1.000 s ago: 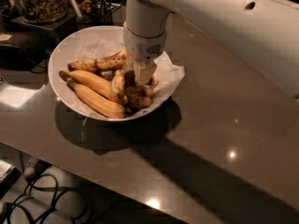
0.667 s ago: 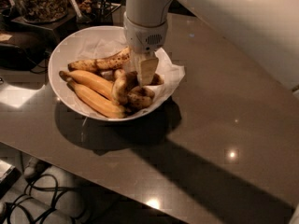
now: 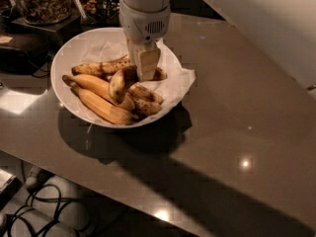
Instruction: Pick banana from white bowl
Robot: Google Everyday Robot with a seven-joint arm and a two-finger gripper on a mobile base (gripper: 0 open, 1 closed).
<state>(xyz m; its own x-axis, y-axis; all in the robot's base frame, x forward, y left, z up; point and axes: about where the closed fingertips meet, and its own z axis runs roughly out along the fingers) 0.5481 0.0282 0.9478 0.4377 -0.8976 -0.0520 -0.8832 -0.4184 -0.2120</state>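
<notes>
The white bowl, lined with crinkled white paper, sits on the dark table and holds several spotted yellow bananas. My gripper hangs straight down over the middle of the bowl. Its cream fingers are closed on the middle of one spotted banana, which stands tilted with its lower end still among the others. Two long bananas lie along the bowl's front left. Another lies at the back.
The brown table stretches to the right and front of the bowl. A dark box with a container of snacks stands behind the bowl at the far left. Cables lie on the floor below the table's edge.
My gripper has risen a little over the bowl and shifted slightly left. The spotted banana at its fingers has tilted up with it.
</notes>
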